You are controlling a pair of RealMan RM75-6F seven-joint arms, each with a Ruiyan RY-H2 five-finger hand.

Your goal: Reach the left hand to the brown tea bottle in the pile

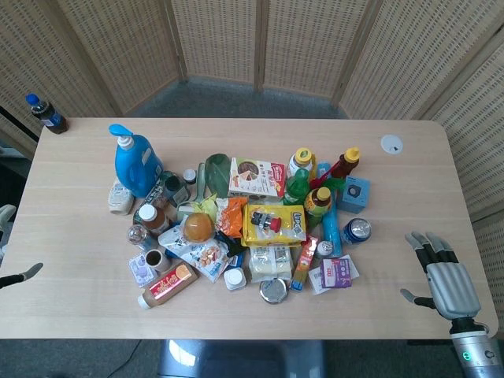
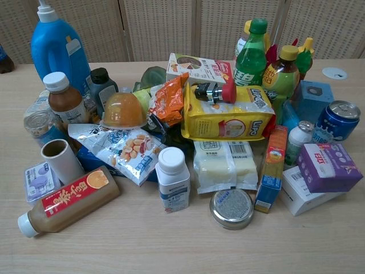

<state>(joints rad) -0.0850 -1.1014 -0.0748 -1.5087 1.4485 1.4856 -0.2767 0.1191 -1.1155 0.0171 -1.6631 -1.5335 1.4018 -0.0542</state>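
Note:
An upright brown tea bottle (image 1: 151,218) (image 2: 64,100) with a white cap stands at the left side of the pile, in front of the blue detergent jug (image 1: 135,164) (image 2: 56,48). A second brownish bottle (image 1: 168,285) (image 2: 68,200) with a red label lies on its side at the pile's front left. Of my left hand (image 1: 22,275) only the thumb and part of another finger show at the head view's left edge, well left of the pile and touching nothing. My right hand (image 1: 442,276) rests flat at the table's right front with its fingers spread and empty. The chest view shows neither hand.
The pile holds snack bags, a yellow packet (image 1: 274,224), green and yellow-capped bottles (image 1: 298,185), a blue can (image 1: 357,230), boxes and a tin lid. A dark cola bottle (image 1: 47,113) stands at the far left corner. A white disc (image 1: 391,143) lies at the far right.

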